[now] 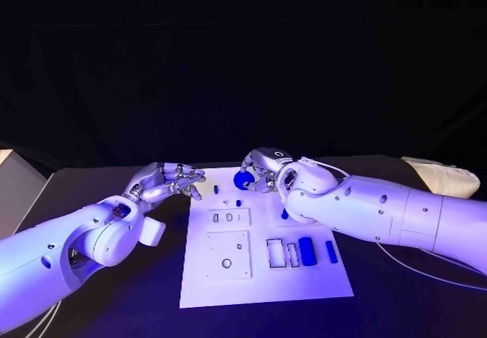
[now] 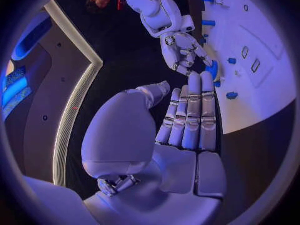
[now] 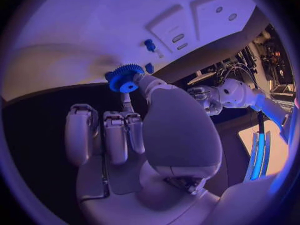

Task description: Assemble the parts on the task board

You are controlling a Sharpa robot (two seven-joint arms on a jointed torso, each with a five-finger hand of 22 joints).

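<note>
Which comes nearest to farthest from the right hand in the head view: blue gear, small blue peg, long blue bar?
1. Blue gear: pinched in the right hand.
2. Small blue peg: on the board's far part.
3. Long blue bar: board's near right.

My black table [image 1: 112, 296] carries the white task board [image 1: 266, 278] at its centre, reaching from about six toward twelve o'clock.

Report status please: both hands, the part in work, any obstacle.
Right hand pinches blue gear over far edge of task board. Left hand holds nothing, fingers nearly straight, beside board. No obstacle seen.
</note>
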